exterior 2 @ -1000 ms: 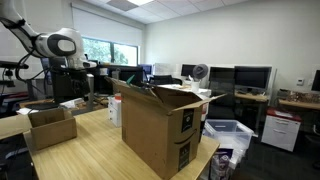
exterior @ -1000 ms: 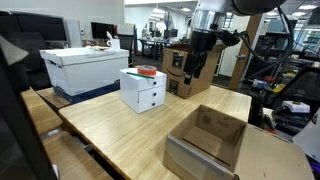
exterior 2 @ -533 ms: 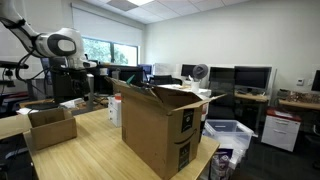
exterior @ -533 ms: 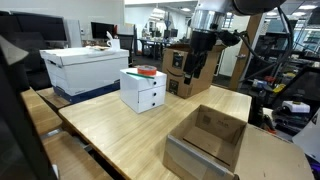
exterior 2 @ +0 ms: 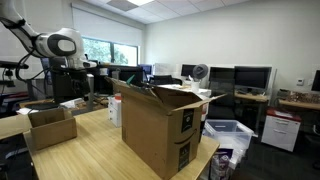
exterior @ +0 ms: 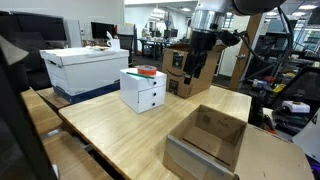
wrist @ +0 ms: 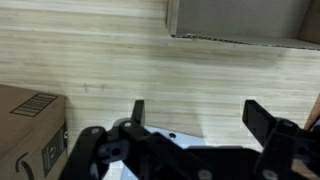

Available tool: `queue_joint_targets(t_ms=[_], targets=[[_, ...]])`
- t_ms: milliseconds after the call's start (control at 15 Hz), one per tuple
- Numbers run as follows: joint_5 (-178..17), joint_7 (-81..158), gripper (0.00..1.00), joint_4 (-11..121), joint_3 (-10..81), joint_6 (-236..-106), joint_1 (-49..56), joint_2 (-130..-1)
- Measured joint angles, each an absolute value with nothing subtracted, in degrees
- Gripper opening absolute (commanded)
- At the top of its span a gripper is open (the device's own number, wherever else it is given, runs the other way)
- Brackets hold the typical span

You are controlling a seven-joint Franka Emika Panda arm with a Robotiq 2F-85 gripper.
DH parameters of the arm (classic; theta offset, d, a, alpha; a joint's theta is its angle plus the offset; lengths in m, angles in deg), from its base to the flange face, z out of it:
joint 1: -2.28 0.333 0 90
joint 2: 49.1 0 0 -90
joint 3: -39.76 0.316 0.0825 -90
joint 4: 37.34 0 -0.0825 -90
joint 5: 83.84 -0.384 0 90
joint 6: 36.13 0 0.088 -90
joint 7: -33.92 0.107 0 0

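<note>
My gripper [wrist: 195, 112] is open and empty, its two black fingers spread wide above the bare wooden tabletop [wrist: 140, 60]. In an exterior view it [exterior: 194, 75] hangs high over the table to the right of the white drawer unit [exterior: 143, 89] and in front of the large cardboard box [exterior: 190, 68]. A corner of that large box [wrist: 30, 125] shows at the lower left of the wrist view. The edge of the open shallow cardboard box [wrist: 240, 20] shows at the top. The arm [exterior 2: 60, 45] stands at the left in an exterior view.
An open shallow cardboard box [exterior: 207, 143] sits at the table's near corner. A white lidded storage box [exterior: 82, 68] stands behind the drawer unit. The tall open cardboard box [exterior 2: 160, 125] fills the middle of an exterior view. Desks, monitors and chairs surround the table.
</note>
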State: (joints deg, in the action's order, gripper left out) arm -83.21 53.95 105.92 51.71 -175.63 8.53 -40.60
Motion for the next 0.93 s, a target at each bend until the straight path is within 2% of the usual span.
queue_joint_targets(t_ms=[333,933], targets=[[-78.93,59.23,1.00,105.93,51.61,-176.95,8.34,-42.07],[-71.45,74.07,1.00,101.87,50.32,-185.86,8.64,-53.15]])
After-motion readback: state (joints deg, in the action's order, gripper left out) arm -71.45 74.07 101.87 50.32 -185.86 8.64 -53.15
